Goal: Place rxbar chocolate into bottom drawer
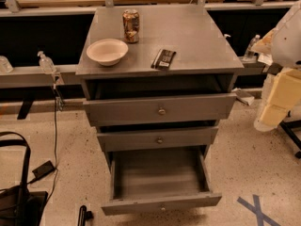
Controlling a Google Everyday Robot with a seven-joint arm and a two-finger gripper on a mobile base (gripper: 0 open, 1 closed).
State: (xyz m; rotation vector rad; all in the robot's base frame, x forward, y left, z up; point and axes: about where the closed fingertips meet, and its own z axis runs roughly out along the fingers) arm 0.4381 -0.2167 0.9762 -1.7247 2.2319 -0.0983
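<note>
Where the speckled floor meets the left edge, a black object (21, 201) with a looped top stands, and a cable (54, 140) runs down past it to a small black block on the floor; above, a clear bottle (46, 62) stands on a grey rail (23, 74). Next comes the grey cabinet (91, 86), seen from above and in front; on its tabletop (202, 36) a pale bowl (107, 51) sits near the front left corner; a brown patterned can (131, 26) stands upright just behind the bowl and to its right. The rxbar chocolate (163, 59) lies flat on the tabletop near the front edge, right of the bowl and apart from it, its black wrapper angled slightly. Below, the top drawer (160, 108) and the middle drawer (159, 139) each stand a little way out, each with a small round knob; the bottom drawer (162, 204) is pulled far out, so its grey floor and side walls show. Farther right, a blue tape cross (256, 208) marks the floor; the robot's white arm (289, 36) fills the right edge; the cream-coloured pincer (275, 109) hangs beneath it, beside the cabinet and well apart from the bar; whether it is wide or narrow I cannot tell.
</note>
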